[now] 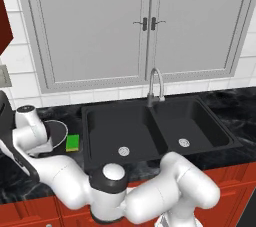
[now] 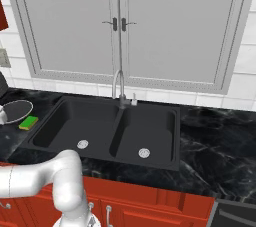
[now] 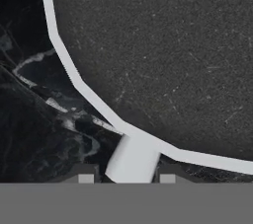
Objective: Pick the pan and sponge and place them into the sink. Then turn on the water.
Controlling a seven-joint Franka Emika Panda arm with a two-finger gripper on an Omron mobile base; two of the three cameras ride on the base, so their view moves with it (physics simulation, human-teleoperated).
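The pan lies close under the hand, dark grey inside with a pale rim. Its handle runs down between my gripper's two finger tips, which stand clear of both of its sides. From the base, the pan rests on the black counter left of the sink, partly hidden by my wrist. The green and yellow sponge lies between pan and sink. The pan and sponge also sit at the far left of the right base view. Both basins are empty, and no water runs from the faucet.
Grey cabinet doors and white tiles rise behind the counter. Black marble counter stretches to the right of the sink. Red cabinet fronts run below the counter edge. My arm's elbow bulks low in front.
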